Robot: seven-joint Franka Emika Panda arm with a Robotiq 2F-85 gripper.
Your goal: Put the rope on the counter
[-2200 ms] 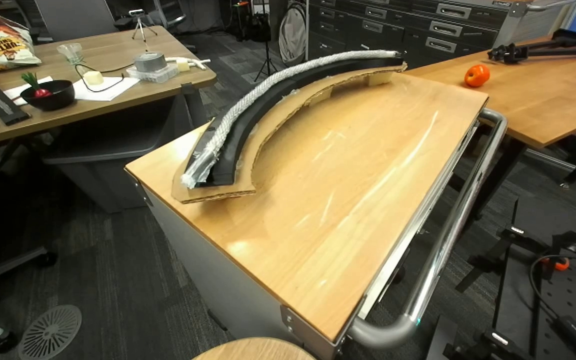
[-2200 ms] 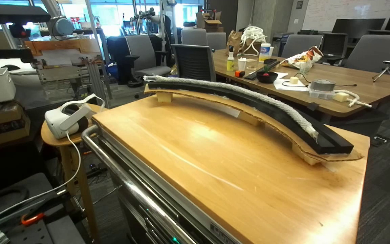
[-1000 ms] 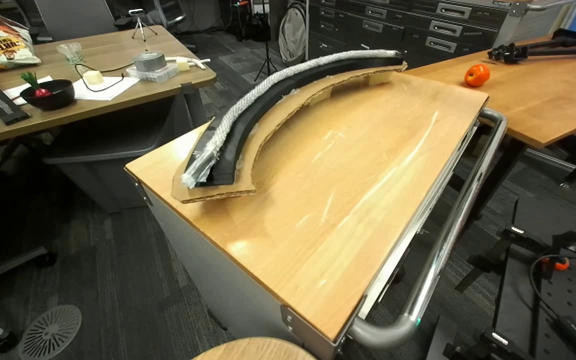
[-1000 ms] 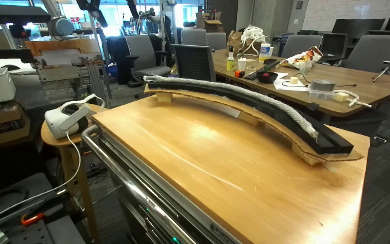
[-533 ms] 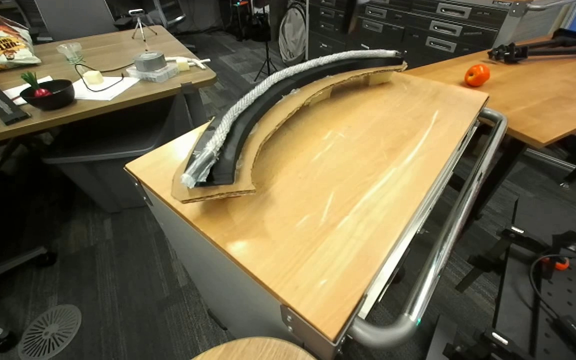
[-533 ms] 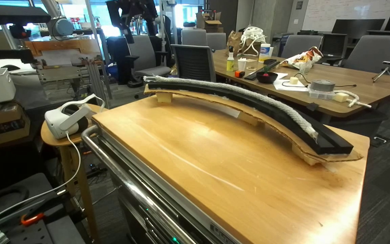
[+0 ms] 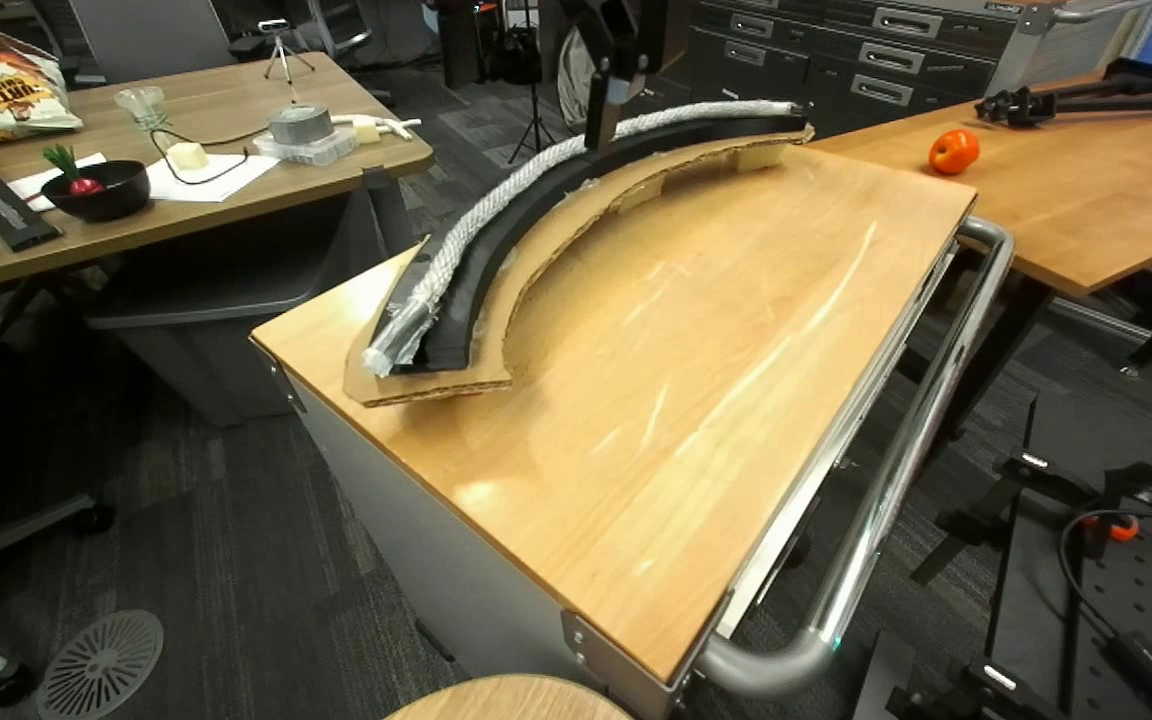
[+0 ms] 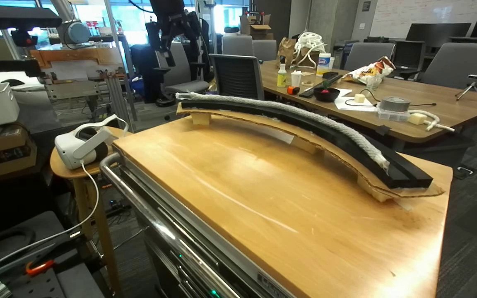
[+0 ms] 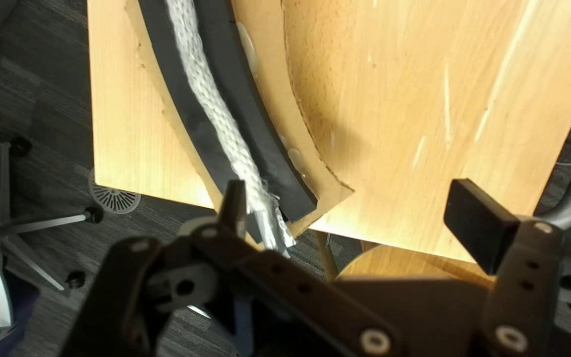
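The rope (image 7: 511, 190) is a pale braided cord with a taped tip. It lies along a black curved strip on cardboard, raised on small blocks on the counter (image 7: 696, 330). The rope (image 8: 296, 109) and the wooden counter top (image 8: 238, 182) also show in an exterior view. In the wrist view, the rope's taped end (image 9: 268, 223) is partly behind my left-hand finger. My gripper (image 9: 352, 208) is open with nothing between its wide-apart fingers, above the counter's end. The gripper (image 8: 184, 56) hangs above the rope, apart from it, in an exterior view.
The black curved strip (image 9: 263, 144) and cardboard base (image 9: 275, 74) lie beneath the rope. A chrome rail (image 7: 896, 480) runs along the counter's edge. A round stool (image 9: 404, 263) stands at its end, bearing a white headset (image 8: 81, 145). A cluttered desk (image 8: 429, 95) stands beyond.
My gripper has come in from the top of both exterior views, moving down and, in the view with the headset, to the right. The rope, strip and counter have not moved.
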